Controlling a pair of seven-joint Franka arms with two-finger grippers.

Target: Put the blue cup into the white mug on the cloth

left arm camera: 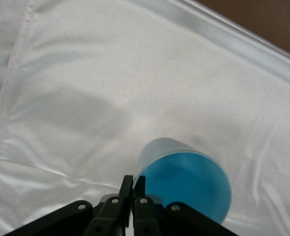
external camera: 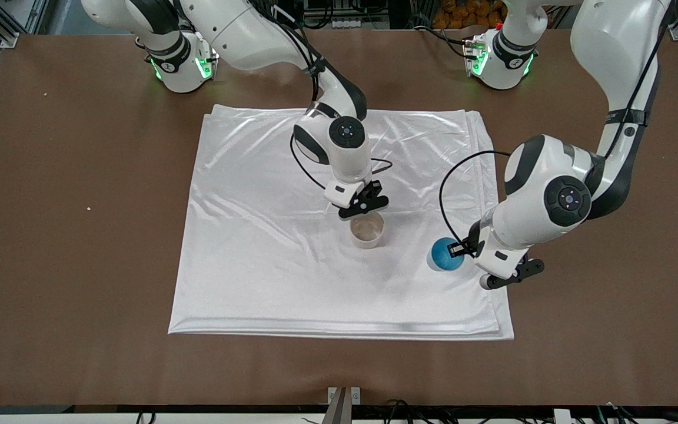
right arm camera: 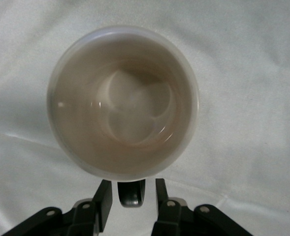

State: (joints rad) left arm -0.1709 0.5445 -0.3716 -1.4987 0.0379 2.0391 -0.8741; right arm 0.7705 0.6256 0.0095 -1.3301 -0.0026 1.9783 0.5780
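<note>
We found the left gripper (left arm camera: 133, 189) pinched on the blue cup's (external camera: 446, 254) rim, the cup upright on the cloth (external camera: 256, 259). The white mug (external camera: 367, 230) stood mid-cloth; the right gripper (right arm camera: 131, 192) straddled its handle, not clamped.

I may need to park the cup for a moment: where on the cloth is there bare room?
The cloth is bare toward the right arm's side and along its edge nearest the front camera. It is crowded mid-cloth, where the right gripper straddles the white mug handle, and where the left gripper pinches the blue cup.
</note>
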